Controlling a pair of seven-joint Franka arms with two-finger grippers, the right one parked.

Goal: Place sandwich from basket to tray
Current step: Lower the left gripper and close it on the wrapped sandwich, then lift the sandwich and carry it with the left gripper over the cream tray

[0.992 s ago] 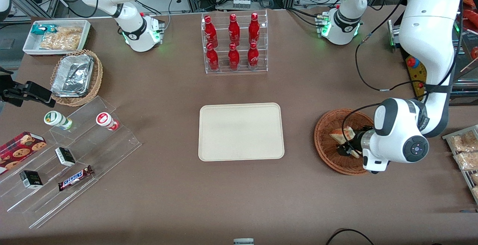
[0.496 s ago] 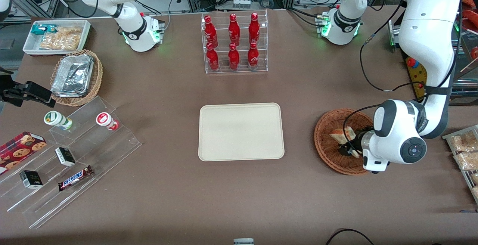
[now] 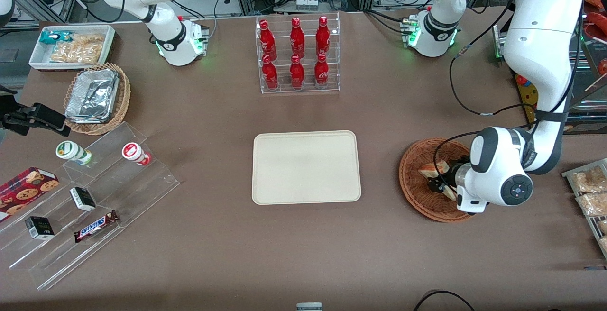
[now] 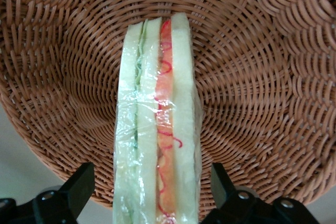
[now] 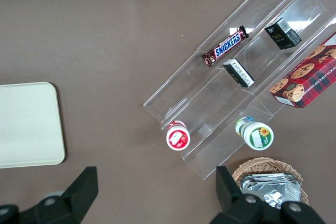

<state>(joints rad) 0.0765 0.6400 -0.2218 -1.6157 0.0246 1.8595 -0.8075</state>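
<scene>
Down inside the wicker basket [image 3: 417, 185] we see the end effector [image 3: 438, 187], fingers [image 4: 79, 187] spread wide, straddling the wrapped sandwich [image 4: 157, 129]; tray [image 3: 306, 167] sits well apart.

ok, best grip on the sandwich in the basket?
Across the two flat bread faces, coming down from above. The sandwich stands on edge in the basket, layers facing up, and the open gripper straddles it, one finger per face.

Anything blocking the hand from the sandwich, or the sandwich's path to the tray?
Nothing visible. The hand is open, one finger on each side of the sandwich in the basket. Only bare table separates the basket from the tray.
</scene>
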